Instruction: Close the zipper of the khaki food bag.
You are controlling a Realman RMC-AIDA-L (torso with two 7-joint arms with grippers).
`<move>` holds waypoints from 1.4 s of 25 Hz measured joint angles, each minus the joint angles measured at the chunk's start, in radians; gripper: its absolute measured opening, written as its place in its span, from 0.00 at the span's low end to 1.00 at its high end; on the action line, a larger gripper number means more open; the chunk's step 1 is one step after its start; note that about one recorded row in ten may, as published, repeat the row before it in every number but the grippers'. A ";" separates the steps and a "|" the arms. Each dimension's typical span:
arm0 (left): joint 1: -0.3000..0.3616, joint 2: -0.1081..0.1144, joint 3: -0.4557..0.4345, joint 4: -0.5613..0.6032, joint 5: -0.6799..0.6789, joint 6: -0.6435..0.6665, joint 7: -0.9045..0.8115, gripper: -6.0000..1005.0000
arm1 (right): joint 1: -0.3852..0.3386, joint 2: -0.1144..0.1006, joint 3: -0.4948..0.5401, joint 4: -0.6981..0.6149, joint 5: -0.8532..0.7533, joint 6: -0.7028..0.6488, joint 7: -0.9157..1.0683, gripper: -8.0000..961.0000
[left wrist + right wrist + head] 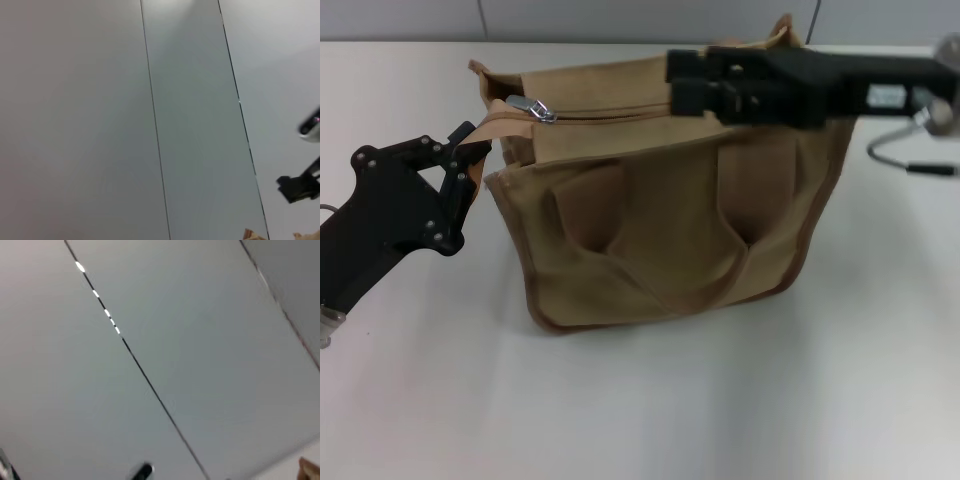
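Note:
The khaki food bag (660, 220) stands upright mid-table in the head view, one looped handle hanging down its front. The zipper (610, 115) runs along the top panel. Its silver pull tab (534, 107) lies at the bag's left end. My left gripper (472, 160) is at the bag's left end, shut on the brown end strap (488, 124) that comes off the zipper line. My right gripper (672, 82) hovers over the top panel right of the middle, well away from the pull tab. A scrap of the bag (252, 235) shows in the left wrist view.
The bag stands on a white table (650, 400) with a grey panelled wall (190, 100) behind. A silver wire loop (905, 150) hangs under my right arm. Both wrist views show mostly wall; the left one also shows my right arm (300, 187) farther off.

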 joint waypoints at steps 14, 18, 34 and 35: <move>0.000 0.000 0.002 -0.001 0.000 0.026 0.019 0.03 | 0.270 -0.026 -0.076 0.028 -0.220 0.139 0.515 0.73; 0.001 0.000 0.004 -0.010 0.000 0.038 0.050 0.03 | 0.302 -0.012 -0.130 0.032 -0.225 0.192 0.570 0.73; 0.012 0.000 0.008 -0.016 0.003 0.050 0.079 0.02 | 0.324 0.013 -0.191 0.041 -0.226 0.249 0.638 0.72; 0.012 0.000 0.007 -0.016 0.003 0.050 0.079 0.02 | 0.319 0.013 -0.190 0.041 -0.226 0.250 0.642 0.72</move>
